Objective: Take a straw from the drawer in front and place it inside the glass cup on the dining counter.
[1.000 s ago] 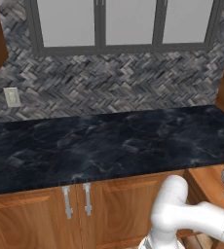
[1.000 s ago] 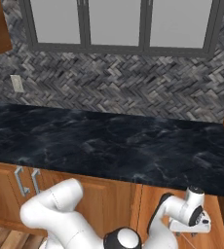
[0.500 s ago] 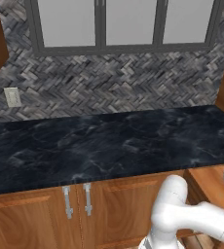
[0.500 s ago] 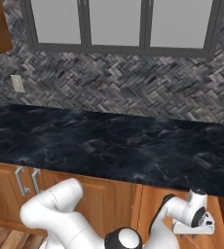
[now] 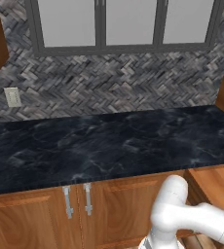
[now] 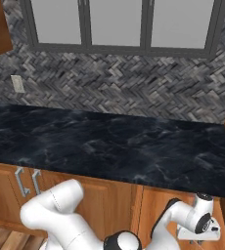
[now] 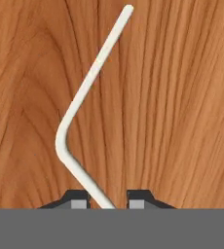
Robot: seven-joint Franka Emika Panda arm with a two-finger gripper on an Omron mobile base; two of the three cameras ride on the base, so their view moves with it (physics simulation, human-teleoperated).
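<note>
- A pale wall socket point(image 5: 12, 97) is set into the grey herringbone tiles at the far left, above the black tabletop point(image 5: 109, 146).
- Two vertical silver bar handles point(image 5: 77, 200) are seen on the wooden cabinet doors under the tabletop's front edge.
- The white arm point(image 5: 182, 219) is bent low in front of the cabinets, reaching right towards the drawer point(image 5: 214, 182).
- In the hand view, the drawer's plain wooden floor point(image 7: 182, 97) is seen from close above, and the straw point(image 7: 80, 102) is laid flat on it; it looks pale and bent at an elbow.
- The straw's lower leg is run between the two tips of the pincer point(image 7: 108, 200). The tips are drawn narrow on either side of it, but whether it is actually pinched cannot be told.
</note>
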